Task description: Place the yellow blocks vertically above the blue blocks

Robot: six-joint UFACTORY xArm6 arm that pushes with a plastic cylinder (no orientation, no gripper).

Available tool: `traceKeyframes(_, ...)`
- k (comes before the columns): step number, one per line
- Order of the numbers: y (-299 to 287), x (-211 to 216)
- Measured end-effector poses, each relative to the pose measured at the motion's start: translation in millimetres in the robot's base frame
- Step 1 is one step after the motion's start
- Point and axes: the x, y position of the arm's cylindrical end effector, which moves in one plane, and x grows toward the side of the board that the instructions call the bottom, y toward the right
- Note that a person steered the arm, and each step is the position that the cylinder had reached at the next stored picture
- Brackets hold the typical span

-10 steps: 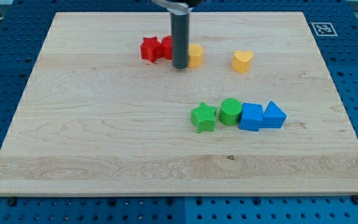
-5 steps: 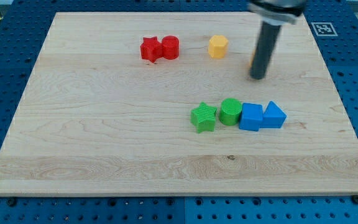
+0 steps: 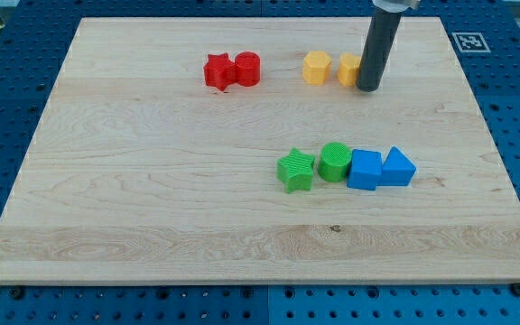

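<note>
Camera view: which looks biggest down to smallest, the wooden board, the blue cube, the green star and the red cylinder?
1. Wooden board, by far.
2. Blue cube and green star: too alike to rank.
3. Red cylinder, though it lies farther up the view, so distance may shrink it.

I am counting eight blocks lying on the counter [image 3: 106,181]: two yellow blocks [image 3: 316,68] [image 3: 348,69], two red ones, a star [image 3: 217,71] and a cylinder [image 3: 247,69], two green ones, a star [image 3: 296,171] and a cylinder [image 3: 334,162], and two blue ones, a cube [image 3: 365,170] and a triangle [image 3: 397,168].
</note>
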Motion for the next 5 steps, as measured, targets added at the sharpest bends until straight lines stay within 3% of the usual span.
traceKeyframes(2,-9.5,26.7)
traceKeyframes(3,-48.3,29.9)
traceKeyframes(5,-97.9,5.6)
